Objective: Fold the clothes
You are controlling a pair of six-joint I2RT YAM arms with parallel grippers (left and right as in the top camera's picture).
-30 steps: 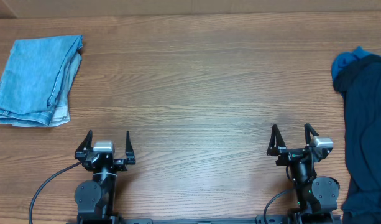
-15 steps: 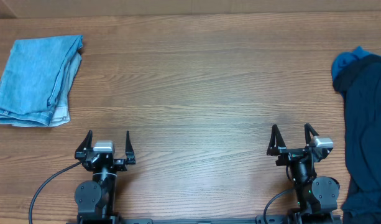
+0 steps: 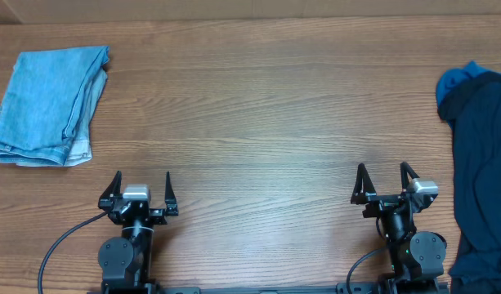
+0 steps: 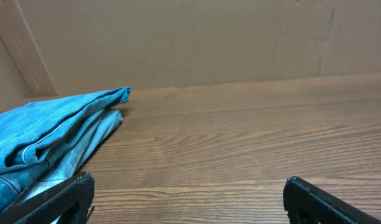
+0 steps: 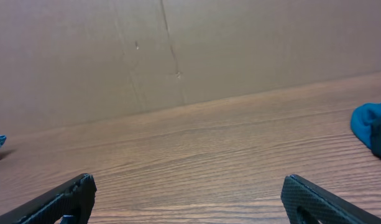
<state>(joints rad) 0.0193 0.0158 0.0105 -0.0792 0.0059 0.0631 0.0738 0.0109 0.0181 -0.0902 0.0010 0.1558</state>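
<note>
I judge the folding not yet begun. The clothes [image 3: 483,163] lie in a rumpled, unfolded dark navy heap on the table [image 3: 258,106], near my right gripper [image 3: 383,167] on its right side and running out of the overhead view. That gripper has its jaws spread wide and grasps nothing. My left gripper [image 3: 142,175], well apart to the left of the right gripper, is likewise released and empty. A light blue denim garment [image 3: 46,106] sits folded far to the right gripper's left and beyond it. All the folding is left. Against the earlier frame I see no difference: both arms and both garments are where they were.
</note>
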